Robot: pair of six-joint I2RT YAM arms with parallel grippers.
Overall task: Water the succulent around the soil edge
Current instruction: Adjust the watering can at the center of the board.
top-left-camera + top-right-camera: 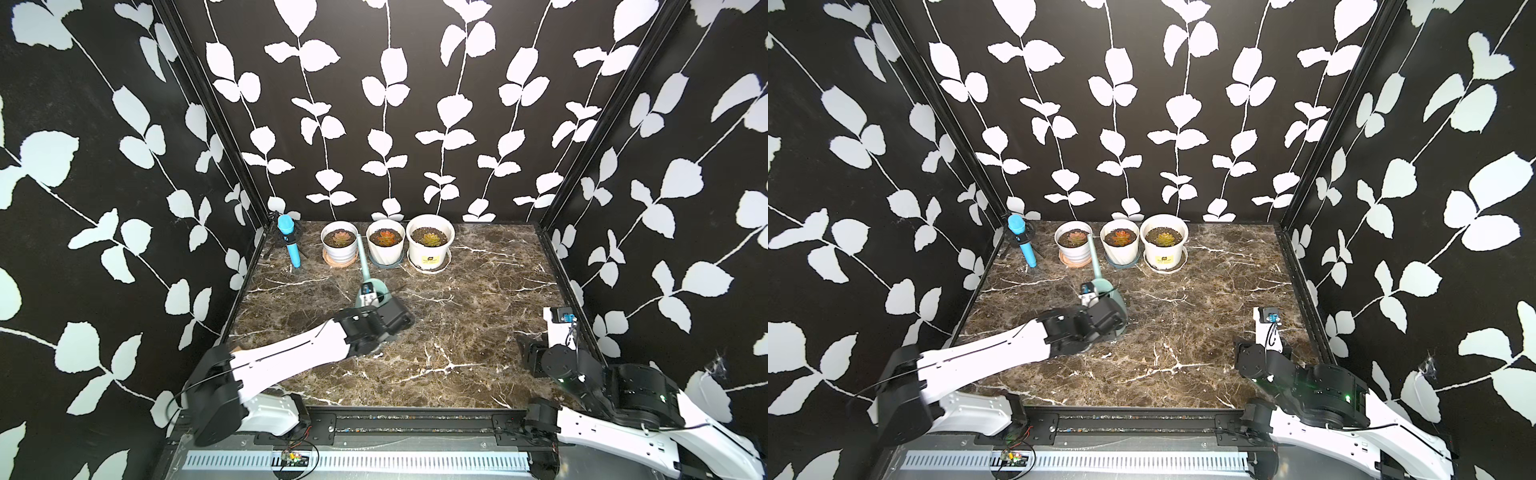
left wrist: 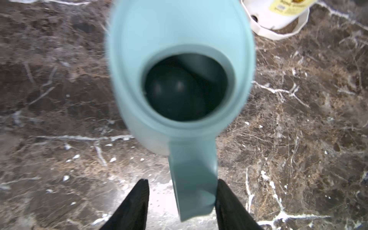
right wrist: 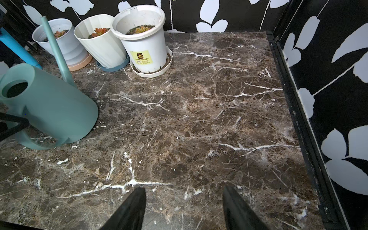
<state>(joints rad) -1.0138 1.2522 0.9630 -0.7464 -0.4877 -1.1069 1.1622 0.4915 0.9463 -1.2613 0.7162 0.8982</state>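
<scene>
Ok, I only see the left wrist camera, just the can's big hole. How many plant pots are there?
Observer: Three, in a row at the back: peach-saucer pot, blue-saucer pot, labelled pot.
Operator: Where does the spout point?
Observer: The spout rises toward the gap between the peach-saucer pot and the blue-saucer pot.
Operator: And the other arm?
Observer: The right pincer is open and empty, above bare table.
</scene>
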